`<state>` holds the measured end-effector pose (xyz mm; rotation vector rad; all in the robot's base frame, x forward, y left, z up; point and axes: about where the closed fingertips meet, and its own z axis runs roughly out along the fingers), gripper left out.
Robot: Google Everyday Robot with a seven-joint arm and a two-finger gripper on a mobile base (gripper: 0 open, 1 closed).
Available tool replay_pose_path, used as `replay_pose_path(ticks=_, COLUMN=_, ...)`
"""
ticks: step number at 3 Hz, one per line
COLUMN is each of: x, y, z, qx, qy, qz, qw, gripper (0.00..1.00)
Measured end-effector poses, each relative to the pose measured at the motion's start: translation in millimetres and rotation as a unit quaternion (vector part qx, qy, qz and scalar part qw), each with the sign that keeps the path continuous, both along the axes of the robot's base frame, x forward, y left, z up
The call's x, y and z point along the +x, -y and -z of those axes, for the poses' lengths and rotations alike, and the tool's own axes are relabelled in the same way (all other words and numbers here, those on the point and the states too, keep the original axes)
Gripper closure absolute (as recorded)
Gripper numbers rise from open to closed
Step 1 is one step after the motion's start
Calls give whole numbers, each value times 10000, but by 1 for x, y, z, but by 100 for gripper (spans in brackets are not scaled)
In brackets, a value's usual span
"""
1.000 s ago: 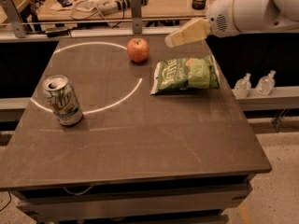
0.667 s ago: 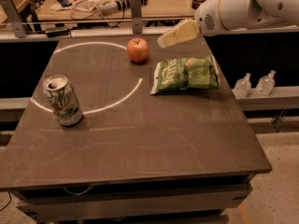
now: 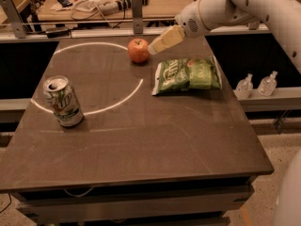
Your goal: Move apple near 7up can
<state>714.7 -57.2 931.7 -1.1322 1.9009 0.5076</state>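
The red-orange apple (image 3: 138,50) sits on the dark table at the far middle, just inside a bright ring of light. The silver-white and green 7up can (image 3: 62,101) stands upright at the left side of the table, well apart from the apple. My gripper (image 3: 155,46) comes in from the upper right on a white arm; its cream-coloured fingertips sit just right of the apple, close to it or touching it.
A green crinkled chip bag (image 3: 187,75) lies flat right of the apple, under the arm. Two small clear bottles (image 3: 256,84) stand on a ledge off the table's right edge. A cluttered bench (image 3: 113,1) runs behind the table (image 3: 155,140).
My gripper has moved left and down from above the chip bag to right beside the apple. The apple, can and bag have not moved.
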Motion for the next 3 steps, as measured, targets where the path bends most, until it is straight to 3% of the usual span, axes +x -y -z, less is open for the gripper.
replay_pose_path(ticks=1, x=8, y=-23, z=16, qx=-195, qy=64, qz=-304, qw=9993, gripper=0)
replay_pose_path(ticks=3, x=23, y=-48, z=65, qx=-540, qy=-87, qz=-308, qw=9980, gripper=0)
